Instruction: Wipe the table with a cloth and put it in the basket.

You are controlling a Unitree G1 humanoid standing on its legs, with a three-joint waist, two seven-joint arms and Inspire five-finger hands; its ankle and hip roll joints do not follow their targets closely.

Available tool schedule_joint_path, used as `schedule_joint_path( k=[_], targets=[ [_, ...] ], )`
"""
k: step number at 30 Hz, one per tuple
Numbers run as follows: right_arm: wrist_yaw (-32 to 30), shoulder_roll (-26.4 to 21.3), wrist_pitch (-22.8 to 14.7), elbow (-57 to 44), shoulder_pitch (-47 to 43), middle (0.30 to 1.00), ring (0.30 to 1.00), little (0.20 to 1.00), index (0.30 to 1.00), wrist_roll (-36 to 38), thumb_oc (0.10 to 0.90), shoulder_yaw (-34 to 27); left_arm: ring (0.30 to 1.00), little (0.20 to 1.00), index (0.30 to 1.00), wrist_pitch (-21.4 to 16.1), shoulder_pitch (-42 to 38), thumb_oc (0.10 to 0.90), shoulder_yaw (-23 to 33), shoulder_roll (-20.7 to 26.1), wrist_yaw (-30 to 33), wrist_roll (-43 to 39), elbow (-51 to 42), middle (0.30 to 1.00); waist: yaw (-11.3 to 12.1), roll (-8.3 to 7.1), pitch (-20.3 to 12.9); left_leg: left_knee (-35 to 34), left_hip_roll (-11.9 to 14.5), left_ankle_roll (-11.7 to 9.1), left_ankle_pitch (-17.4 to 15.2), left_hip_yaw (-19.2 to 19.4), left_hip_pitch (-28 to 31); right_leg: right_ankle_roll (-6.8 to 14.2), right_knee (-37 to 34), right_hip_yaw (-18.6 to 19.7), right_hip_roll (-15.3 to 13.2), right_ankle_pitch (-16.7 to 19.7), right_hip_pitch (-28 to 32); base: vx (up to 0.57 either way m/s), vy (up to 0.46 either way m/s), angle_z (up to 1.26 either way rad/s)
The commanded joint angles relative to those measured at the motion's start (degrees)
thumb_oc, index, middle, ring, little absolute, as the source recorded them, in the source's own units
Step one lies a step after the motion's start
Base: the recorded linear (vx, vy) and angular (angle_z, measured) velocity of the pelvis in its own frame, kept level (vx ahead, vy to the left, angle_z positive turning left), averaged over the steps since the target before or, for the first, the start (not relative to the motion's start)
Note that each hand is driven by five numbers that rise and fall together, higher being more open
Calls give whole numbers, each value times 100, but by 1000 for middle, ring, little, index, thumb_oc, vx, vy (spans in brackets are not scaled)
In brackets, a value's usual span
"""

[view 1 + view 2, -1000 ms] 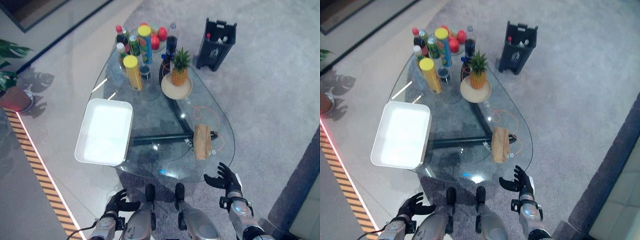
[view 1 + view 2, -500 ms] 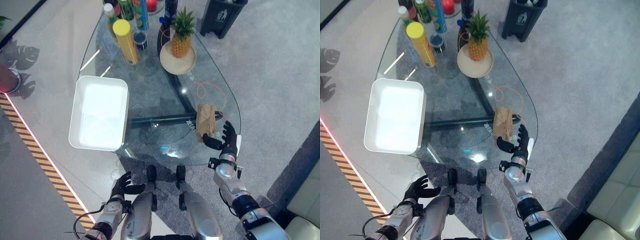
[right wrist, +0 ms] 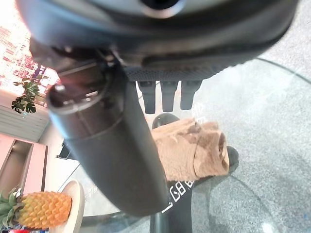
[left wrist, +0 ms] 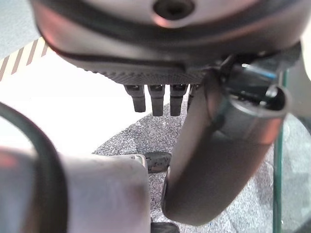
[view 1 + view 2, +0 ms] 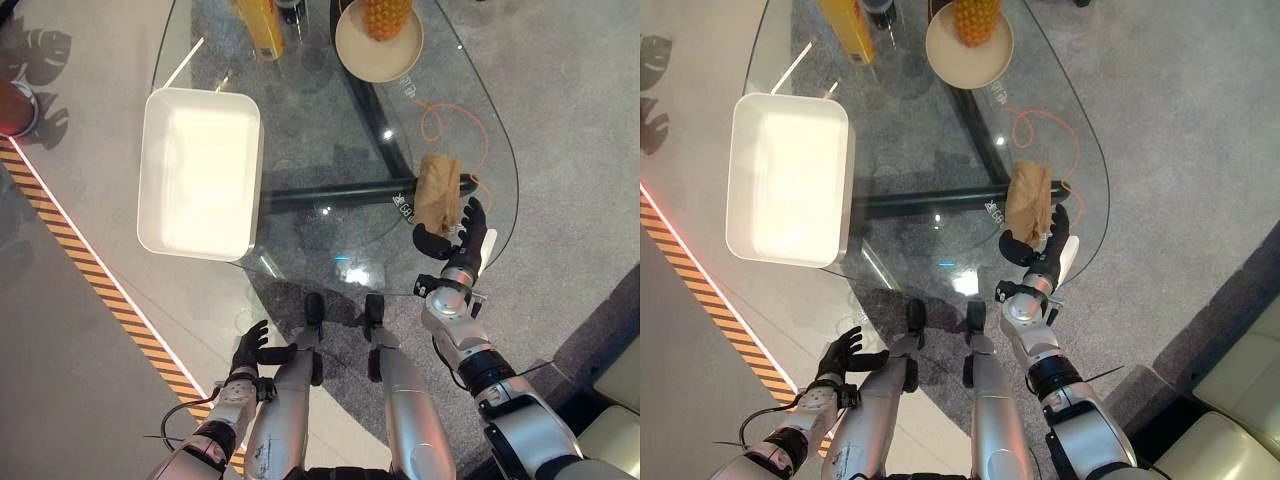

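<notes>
A crumpled tan cloth [image 5: 439, 192] lies bunched in a long fold on the glass table [image 5: 320, 150], near its edge at about 4 o'clock. A white rectangular basket [image 5: 200, 172] sits upright at 9 o'clock, overhanging the table's rim.

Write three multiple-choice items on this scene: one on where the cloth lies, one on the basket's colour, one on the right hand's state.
1. Where is the cloth?
A. in the basket
B. on the glass table, near its right edge
C. on the floor

2. What colour is the basket?
A. white
B. black
C. red

3. What is the right hand doing?
A. open, just short of the cloth
B. shut on the cloth
C. resting in the basket

Key: 1 B, the folded cloth lies on the glass beside an orange cable. 2 A, the basket at the table's left is plainly white. 3 A, the right wrist view shows straight fingers with the cloth beyond them.
</notes>
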Motion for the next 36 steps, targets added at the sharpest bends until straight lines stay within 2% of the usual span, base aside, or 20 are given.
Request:
schedule_joint_path(
  k=[1, 6, 16, 24, 28, 32, 36],
  targets=[
    [-356, -337, -189, -655, -105, 900, 900, 900, 900, -162, 800, -106, 900, 900, 900, -83, 262, 800, 20, -56, 200, -162, -65, 900, -44, 22, -72, 543, -253, 184, -406, -321, -343, -32, 124, -291, -4, -7, -153, -23, 60, 1],
    [-518, -385, -323, -633, -185, 900, 900, 900, 900, -89, 800, -99, 900, 900, 900, -151, 242, 800, -3, -89, 230, -203, -80, 900, -29, 33, -72, 615, -267, 185, -370, -309, -630, -34, 191, -323, -2, 23, -412, -15, 38, 1],
    [-540, -380, -165, -501, -438, 900, 900, 900, 900, 137, 800, -62, 900, 900, 900, -172, 124, 800, -82, -132, 346, -296, -195, 900, 4, 57, -72, 725, -324, 190, -337, -348, -1086, -17, 236, -369, -8, 116, -848, 4, 15, 0],
    [-798, -458, -150, -426, -600, 900, 900, 900, 900, -130, 800, 33, 900, 900, 900, -171, 53, 800, -152, -146, 402, -406, -287, 900, 27, 56, -72, 946, -347, 186, -383, -395, -1440, 2, 312, -397, -32, 155, -1157, 6, 4, 1],
    [-848, -556, -42, -391, -774, 900, 900, 900, 900, -178, 800, 28, 900, 900, 900, -136, 17, 800, -174, -141, 404, -448, -312, 900, 45, 61, -72, 1014, -359, 194, -397, -416, -1548, 16, 346, -408, -36, 173, -1269, 12, 2, 2],
    [-1040, -691, 399, -243, -953, 900, 900, 900, 900, -15, 800, 3, 900, 900, 900, -133, 18, 800, -178, -115, 393, -464, -326, 900, 67, 51, -72, 1175, -354, 195, -442, -451, -1757, 26, 438, -410, -43, 184, -1465, 41, 4, 2],
    [-1286, -788, 665, -79, -1078, 900, 900, 900, 900, -17, 800, 41, 900, 900, 900, -165, -11, 800, -184, -106, 395, -496, -327, 900, 76, 51, -72, 1261, -355, 207, -470, -471, -1920, 35, 482, -394, -35, 208, -1627, 41, 2, 2]
  ],
)
